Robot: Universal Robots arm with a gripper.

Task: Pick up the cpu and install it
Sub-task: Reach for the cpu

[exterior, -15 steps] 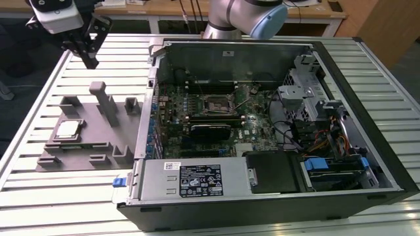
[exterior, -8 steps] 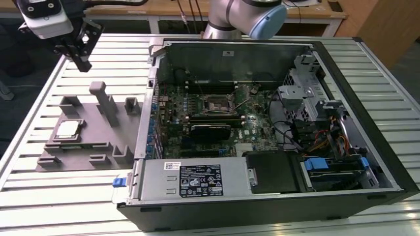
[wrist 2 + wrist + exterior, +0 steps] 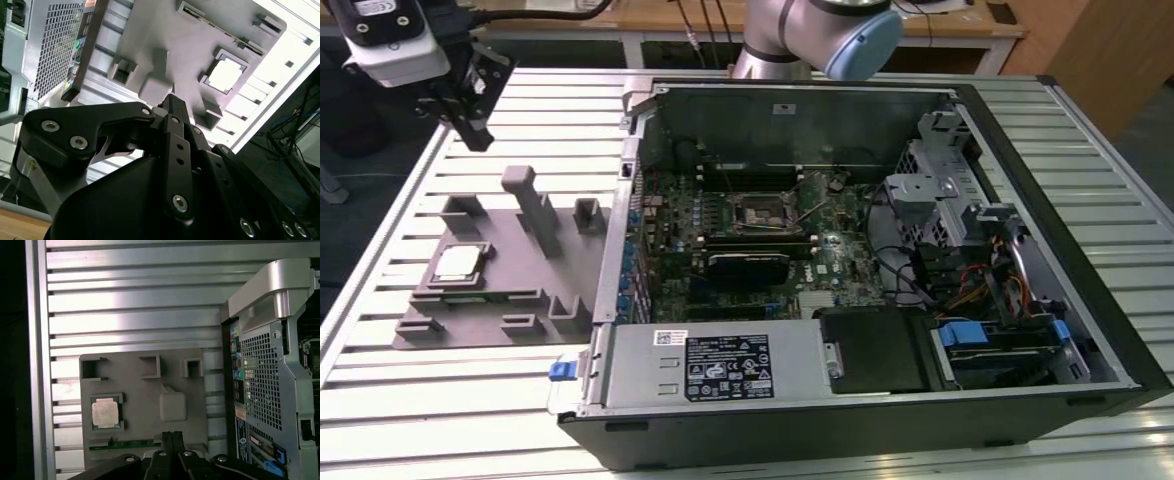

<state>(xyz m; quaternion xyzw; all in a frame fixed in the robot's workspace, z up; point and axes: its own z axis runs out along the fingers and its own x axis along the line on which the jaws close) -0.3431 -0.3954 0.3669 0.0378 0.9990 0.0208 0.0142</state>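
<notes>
Gripper [image 3: 172, 436] right up close: its tips are pressed together with nothing between them, and it hangs above the grey fixture plate [image 3: 140, 395]. Your cpu [image 3: 105, 413] lies flat in its pocket on that plate, silver lid up. In the exterior view it's at nine o'clock from the open computer case [image 3: 1014, 150], with the gripper at twelve o'clock from the chip. Expect it to be light, stiff and slick on top, with a delicate underside, so I'd take it by two opposite edges, squarely and gently
</notes>
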